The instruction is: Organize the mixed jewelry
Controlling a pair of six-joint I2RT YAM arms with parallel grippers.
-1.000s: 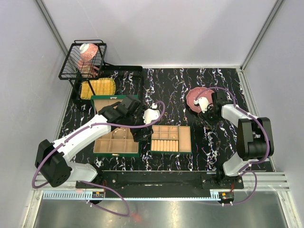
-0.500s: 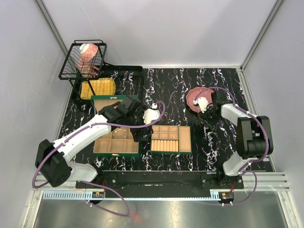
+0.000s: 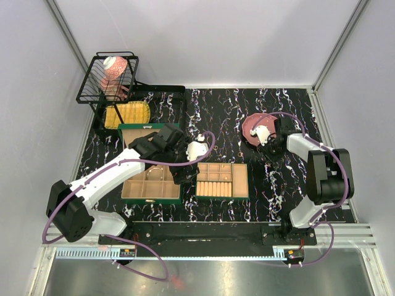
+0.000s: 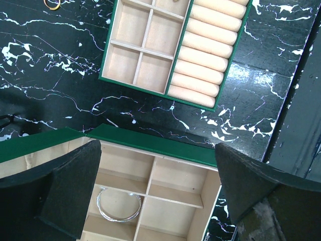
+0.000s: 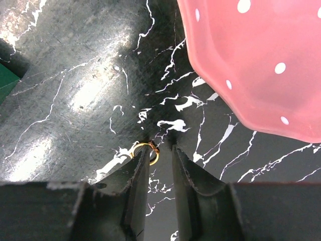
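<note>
My right gripper (image 5: 160,150) points down at the black marble table next to the pink white-dotted plate (image 5: 261,55), its fingers a narrow gap apart. A small gold ring (image 5: 134,149) lies on the table at its left fingertip, partly under it. In the top view this gripper (image 3: 270,154) is just below the plate (image 3: 250,125). My left gripper (image 4: 158,168) is wide open and empty above the green box (image 4: 165,148) with beige compartments. A silver bangle (image 4: 119,208) lies in one compartment. Two gold hoops (image 4: 52,3) lie on the table.
A second green tray (image 3: 222,180) with compartments and ring rolls lies right of the box (image 3: 150,184). A black wire rack (image 3: 108,77) holding a pink cup stands at the back left, over a yellow dish (image 3: 126,114).
The right wrist has shifted slightly toward the far side. The left arm has not moved.
</note>
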